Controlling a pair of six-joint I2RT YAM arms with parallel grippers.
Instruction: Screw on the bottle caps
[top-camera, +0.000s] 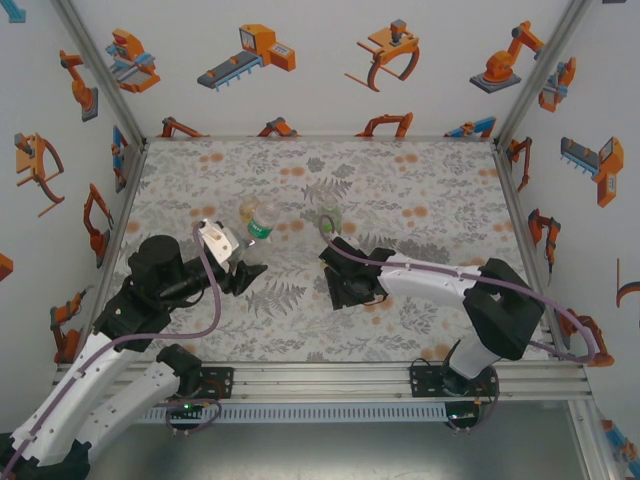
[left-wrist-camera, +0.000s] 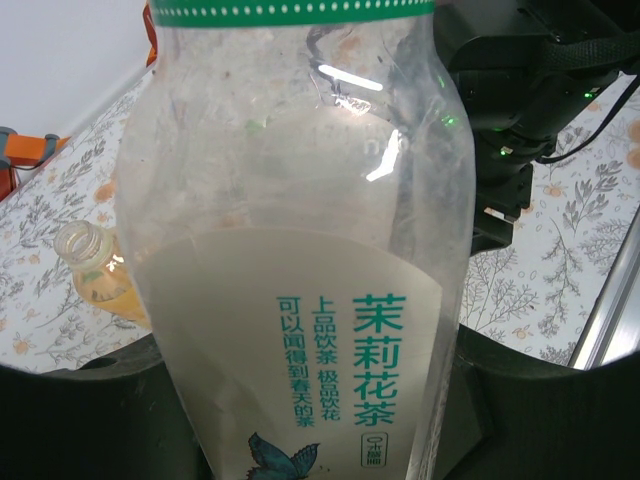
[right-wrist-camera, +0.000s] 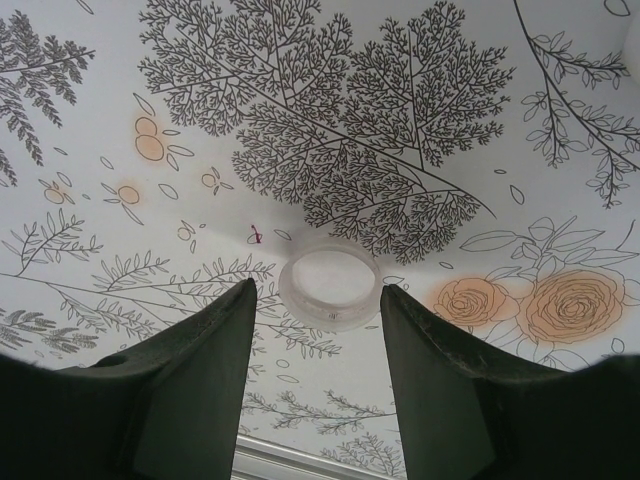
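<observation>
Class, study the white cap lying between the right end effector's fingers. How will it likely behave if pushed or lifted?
The white cap lies flat and low, so it probably won't tip or roll. It looks like thin, translucent plastic, so likely very light. On the smooth-looking printed table it may slide away from a nudge.

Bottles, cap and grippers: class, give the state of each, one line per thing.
left gripper: shut on the clear bottle
clear bottle: held between the fingers, looks empty
amber bottle: uncapped, part full
right gripper: open, fingers either side of the white cap
white cap: loose on the table, on no bottle
</observation>
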